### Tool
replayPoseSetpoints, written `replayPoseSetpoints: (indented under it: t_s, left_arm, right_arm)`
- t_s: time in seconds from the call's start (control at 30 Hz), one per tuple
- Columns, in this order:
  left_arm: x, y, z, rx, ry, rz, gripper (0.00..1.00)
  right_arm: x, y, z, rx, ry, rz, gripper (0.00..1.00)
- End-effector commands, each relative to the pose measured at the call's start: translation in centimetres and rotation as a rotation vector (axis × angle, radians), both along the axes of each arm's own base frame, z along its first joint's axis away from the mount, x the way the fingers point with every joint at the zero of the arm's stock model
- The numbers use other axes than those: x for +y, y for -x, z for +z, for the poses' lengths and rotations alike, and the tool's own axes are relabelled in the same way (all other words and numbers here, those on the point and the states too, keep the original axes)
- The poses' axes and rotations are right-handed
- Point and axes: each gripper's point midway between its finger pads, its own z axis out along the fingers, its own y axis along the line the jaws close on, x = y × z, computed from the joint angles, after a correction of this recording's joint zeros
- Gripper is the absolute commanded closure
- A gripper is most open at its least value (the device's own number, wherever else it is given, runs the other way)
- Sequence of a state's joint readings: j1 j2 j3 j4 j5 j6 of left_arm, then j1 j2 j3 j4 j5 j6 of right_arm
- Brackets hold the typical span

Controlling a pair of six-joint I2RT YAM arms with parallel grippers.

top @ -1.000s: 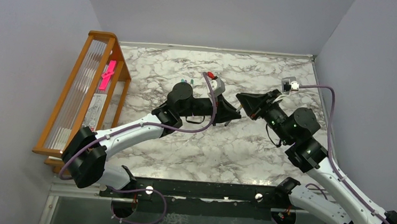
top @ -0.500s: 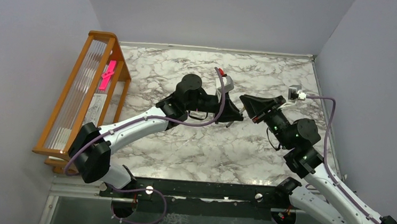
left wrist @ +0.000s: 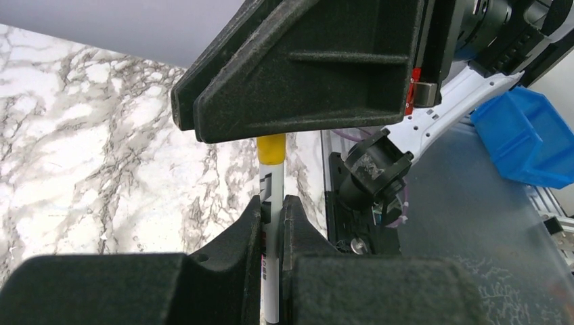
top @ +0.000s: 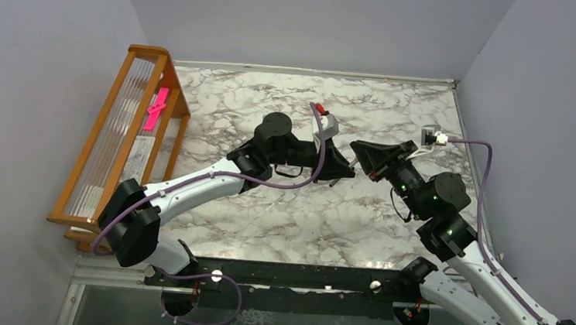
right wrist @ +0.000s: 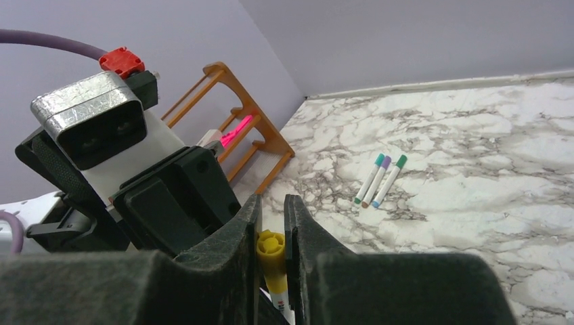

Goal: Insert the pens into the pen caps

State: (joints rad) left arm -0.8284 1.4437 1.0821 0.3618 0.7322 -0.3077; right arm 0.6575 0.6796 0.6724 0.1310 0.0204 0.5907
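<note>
Mid-air over the table [right wrist: 474,169]: left gripper [left wrist: 273,215] clamped tight on the white barrel of a pen [left wrist: 273,184], whose yellow cap [left wrist: 271,149] points straight into the right gripper [right wrist: 272,223]. The right fingers are pinched on the cap from both sides; the cap sits on the pen's end, but how far home it is cannot be told. Three other pens [right wrist: 379,179] lie side by side on the marble farther back, with teal, purple and green ends, well apart from both grippers; an orange rack [right wrist: 252,135] stands at the left edge.
</note>
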Motion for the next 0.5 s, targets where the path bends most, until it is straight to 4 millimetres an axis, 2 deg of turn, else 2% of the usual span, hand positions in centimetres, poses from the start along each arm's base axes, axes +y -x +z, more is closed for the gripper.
replayPoseSetpoints:
  t_s: [0.0,0.13,0.2,0.27,0.33,0.4,0.47]
  left_arm:
    - [1.4,-2.4,4.7,-0.165,0.169,0.177,1.00]
    - [2.0,-2.5,1.6,-0.152,0.096,0.198,1.00]
    - [2.3,-3.2,-0.3,-0.145,0.048,0.236,1.00]
    - [2.6,-4.4,-2.3,-0.130,0.000,0.304,1.00]
    - [3.1,-6.4,-4.3,-0.099,-0.061,0.406,1.00]
    - [3.8,-9.5,-6.7,-0.037,-0.148,0.562,1.00]
    - [5.3,-13.2,-10.0,0.050,-0.286,0.761,1.00]
  right_arm:
    - [0.8,1.9,-3.5,0.150,0.066,0.067,0.79]
    - [-0.9,1.7,-2.0,0.121,0.023,-0.012,0.63]
    - [-1.5,1.7,-1.9,0.101,0.024,-0.036,0.62]
    - [-2.3,1.7,-2.7,0.118,0.034,-0.071,0.62]
    - [-3.1,1.7,-4.0,0.150,0.048,-0.104,0.62]
    - [-3.7,2.0,-5.3,0.184,0.059,-0.128,0.62]
    - [-4.2,2.3,-6.3,0.206,0.063,-0.138,0.62]
